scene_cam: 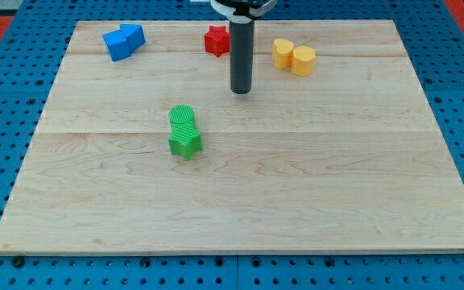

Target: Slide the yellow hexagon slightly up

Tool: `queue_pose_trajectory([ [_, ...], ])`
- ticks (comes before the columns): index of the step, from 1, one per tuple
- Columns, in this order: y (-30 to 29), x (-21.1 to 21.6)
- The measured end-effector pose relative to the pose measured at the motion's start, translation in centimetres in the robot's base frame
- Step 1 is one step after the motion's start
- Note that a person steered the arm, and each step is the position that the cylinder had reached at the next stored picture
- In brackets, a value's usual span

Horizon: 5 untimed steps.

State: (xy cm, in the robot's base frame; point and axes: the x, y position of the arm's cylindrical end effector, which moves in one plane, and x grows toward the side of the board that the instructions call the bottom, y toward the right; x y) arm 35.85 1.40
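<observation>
Resting on the wooden board (240, 193), my tip (241, 91), a bare rod without jaws, stood near the frame's upper centre. Yellow hexagon (283, 52): upper right of it, touching a yellow heart (303, 60). Red star (216, 40): upper left. Blue blocks (123, 40): far upper left. Green blocks (184, 131): lower left.

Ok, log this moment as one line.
task: yellow hexagon up | my tip: below-left of it, apart | state: not yet pushed

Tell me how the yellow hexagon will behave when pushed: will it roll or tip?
The yellow hexagon looks low and flat-based, so it likely slides rather than tips. It touches another yellow block, which may move too. My tip is at its lower left.
</observation>
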Motion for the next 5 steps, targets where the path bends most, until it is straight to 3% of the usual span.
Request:
queue_pose_trajectory([
  [1, 3.8, 0.0],
  [2, 9.7, -3.3],
  [4, 12.4, -10.0],
  [5, 11.1, -10.6],
])
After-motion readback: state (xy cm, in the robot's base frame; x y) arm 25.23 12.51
